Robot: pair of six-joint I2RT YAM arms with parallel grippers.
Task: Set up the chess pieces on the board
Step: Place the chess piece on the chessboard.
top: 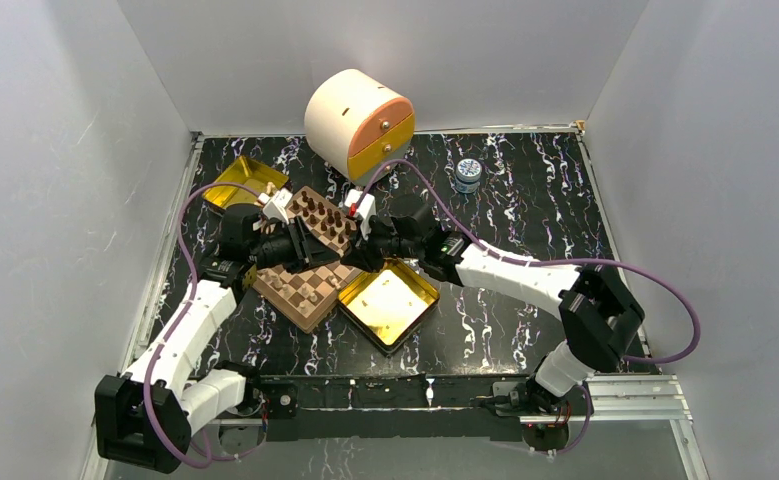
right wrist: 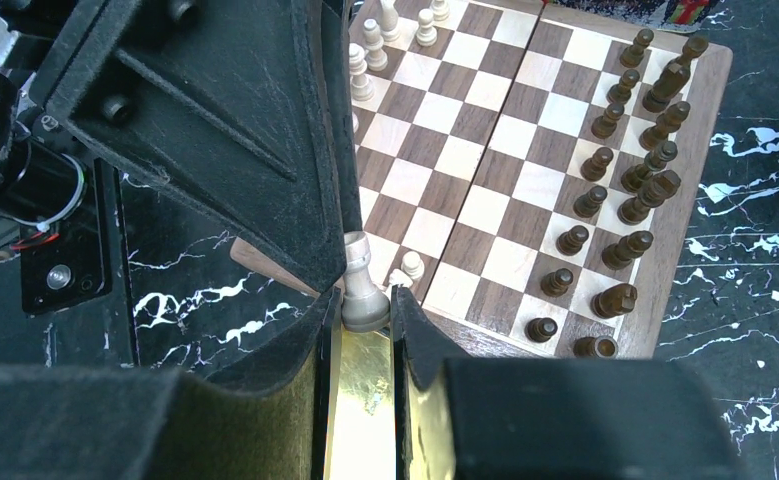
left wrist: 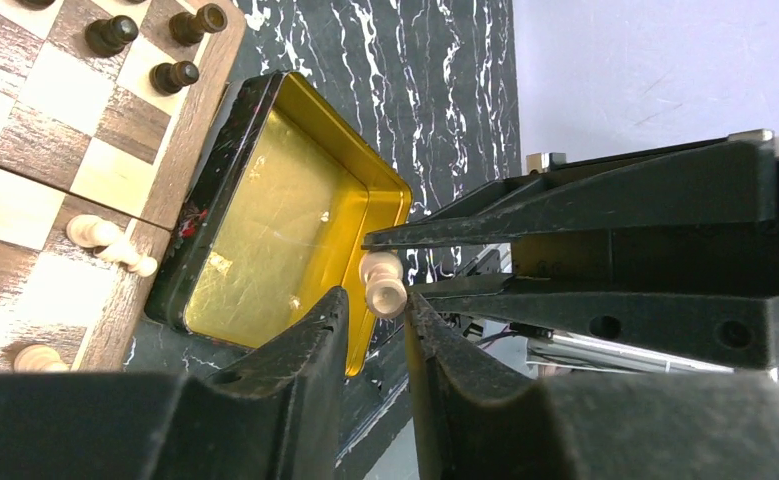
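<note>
Meeting beside the tin point(top: 390, 300) at the right edge of the board point(top: 295, 300), both arms fill the top view's centre. Left wrist: left fingers point(left wrist: 305, 350) stand parted, the light piece point(left wrist: 383, 283) just above their gap, mid-frame, long axis pointing into it. Right wrist: right fingers point(right wrist: 295, 400) clamp that piece's base at lower centre, head up-frame; a handover to the left arm looks likely.

- Board point(right wrist: 485, 150): wood, visible grain, satin finish.
- Chess pieces point(right wrist: 590, 203): turned wood, smooth; dk ones w/ slight sheen.
- Tin point(top: 390, 300), 4 o'clock of board: gold metal, glossy, fine scratches.
- Table point(top: 525, 200): blk, white-veined marble-look, glossy.
- Right gripper point(right wrist: 362, 300) fingers point(right wrist: 285, 420): blk, matt, felt-like rough.
</note>
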